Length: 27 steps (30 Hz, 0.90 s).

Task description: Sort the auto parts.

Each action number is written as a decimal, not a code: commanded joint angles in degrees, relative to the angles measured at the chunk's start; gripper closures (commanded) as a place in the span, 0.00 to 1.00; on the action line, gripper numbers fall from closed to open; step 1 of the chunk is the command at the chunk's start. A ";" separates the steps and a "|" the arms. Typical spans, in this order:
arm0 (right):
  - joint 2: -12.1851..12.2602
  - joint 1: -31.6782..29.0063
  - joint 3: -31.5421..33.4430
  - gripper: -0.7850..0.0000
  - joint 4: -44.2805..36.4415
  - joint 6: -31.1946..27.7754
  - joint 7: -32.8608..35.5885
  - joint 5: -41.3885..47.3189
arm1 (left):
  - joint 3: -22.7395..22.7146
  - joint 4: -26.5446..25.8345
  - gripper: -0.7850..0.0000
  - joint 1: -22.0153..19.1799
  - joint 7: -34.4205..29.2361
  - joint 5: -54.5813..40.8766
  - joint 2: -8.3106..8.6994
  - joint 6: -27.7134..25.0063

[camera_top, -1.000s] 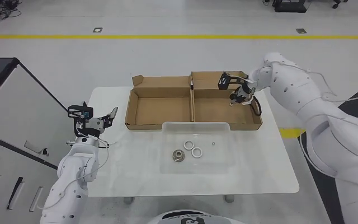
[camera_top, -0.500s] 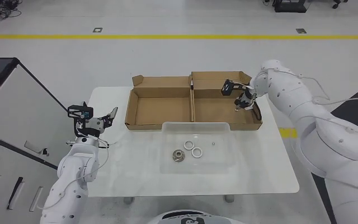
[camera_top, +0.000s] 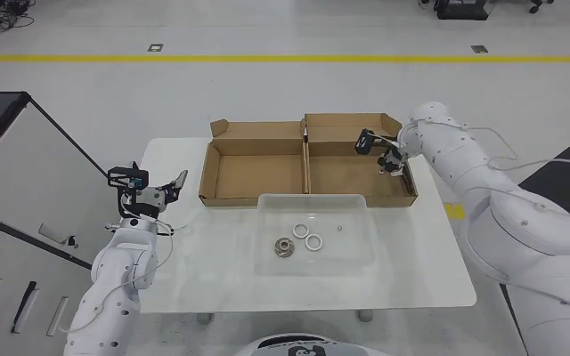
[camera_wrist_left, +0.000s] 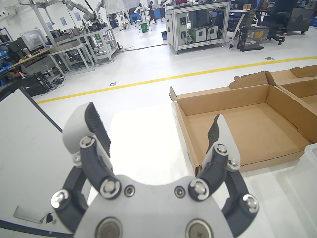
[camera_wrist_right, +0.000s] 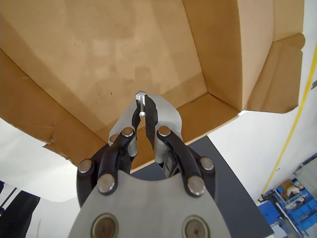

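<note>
White table (camera_top: pixel 419 258), far edge: your right gripper (camera_wrist_right: pixel 145 108) pinches a small bolt (camera_wrist_right: pixel 141 100) over the right-hand cardboard box (camera_top: pixel 352 174), while your left gripper (camera_wrist_left: pixel 153 115) hangs wide open at the left edge.

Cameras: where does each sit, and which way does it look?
Top view: on the robot, looking down at the table; left gripper and right gripper show.
Left wrist view: on the left wrist, looking across the table into the left box; its open gripper shows.
Right wrist view: on the right wrist, looking down into the right box; its gripper, shut on a bolt, shows.
Shared: top and left wrist views both show the left box.
</note>
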 commanded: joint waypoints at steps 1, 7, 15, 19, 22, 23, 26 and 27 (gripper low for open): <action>-0.23 -0.18 0.00 1.00 0.68 -0.17 -0.94 -0.74 | 0.00 0.00 0.00 0.00 0.00 0.00 0.00 0.00; -1.01 -1.09 0.07 1.00 2.38 -0.24 -2.97 -2.27 | 0.00 0.00 0.00 0.00 0.00 0.00 0.00 0.00; -1.88 -2.06 0.50 1.00 4.12 0.25 -4.68 -3.19 | 0.00 0.00 0.00 0.00 0.00 0.00 0.00 0.00; -2.20 -2.34 0.74 0.91 4.77 0.39 -5.56 -3.68 | 0.00 0.00 0.00 0.00 0.00 0.00 0.00 0.00; -2.42 -2.45 0.90 0.71 5.16 0.50 -5.95 -4.05 | 0.00 0.00 0.00 0.00 0.00 0.00 0.00 0.00; -2.48 -2.48 0.96 0.67 5.32 0.58 -6.15 -4.19 | 0.00 0.00 0.00 0.00 0.00 0.00 0.00 0.00; -2.64 -2.56 1.16 0.59 5.73 0.57 -6.56 -4.48 | 0.00 0.00 0.00 0.00 0.00 0.00 0.00 0.00; -2.69 -2.54 1.22 0.58 5.82 0.62 -6.74 -4.62 | 0.00 0.00 0.00 0.00 0.00 0.00 0.00 0.00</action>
